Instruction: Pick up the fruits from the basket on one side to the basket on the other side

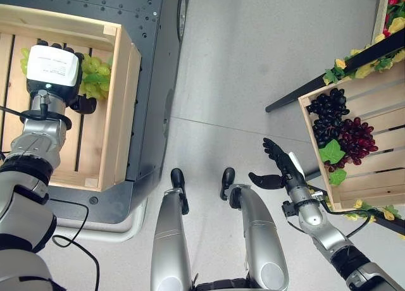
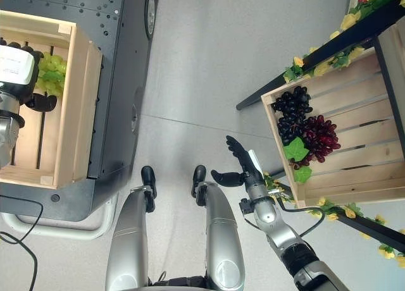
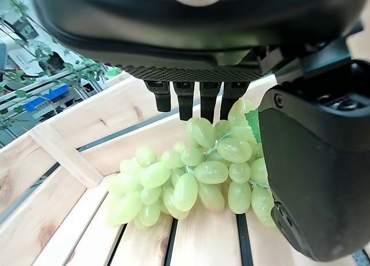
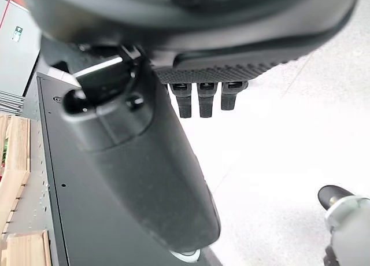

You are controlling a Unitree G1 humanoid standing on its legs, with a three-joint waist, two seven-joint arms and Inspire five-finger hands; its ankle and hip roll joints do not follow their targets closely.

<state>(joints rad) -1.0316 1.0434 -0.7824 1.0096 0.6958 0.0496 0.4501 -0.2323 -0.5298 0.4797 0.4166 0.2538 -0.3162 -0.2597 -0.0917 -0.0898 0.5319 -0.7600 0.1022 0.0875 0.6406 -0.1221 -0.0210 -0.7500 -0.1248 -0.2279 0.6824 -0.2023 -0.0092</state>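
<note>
The bunch of pale green grapes [image 3: 196, 176] lies on the slatted floor of the light wooden crate [image 1: 120, 101] on the robot's left, close to that crate's far wall, with a green leaf among the berries. This crate rests on a dark grey metal platform [image 1: 152, 82] that runs along the crate's inner side. Across the bare grey floor [image 1: 253, 63] from that crate, a second light wooden crate [image 1: 380, 123] sits tilted on a black metal shelf frame [image 1: 316, 82] trimmed with green leaves and yellow flowers; in it lie a cluster of dark purple grapes [image 1: 329, 114] and a cluster of dark red grapes [image 1: 357, 139], touching each other, with green leaves just beside them. The left hand [image 1: 54, 66] hangs inside the left crate directly over the green bunch; its fingers [image 3: 185, 101] are straight, their tips just above the berries and its thumb beside them, grasping nothing. The right hand [image 1: 278, 167] hovers over the floor between the two crates, nearer the second, fingers spread loose and holding nothing.
</note>
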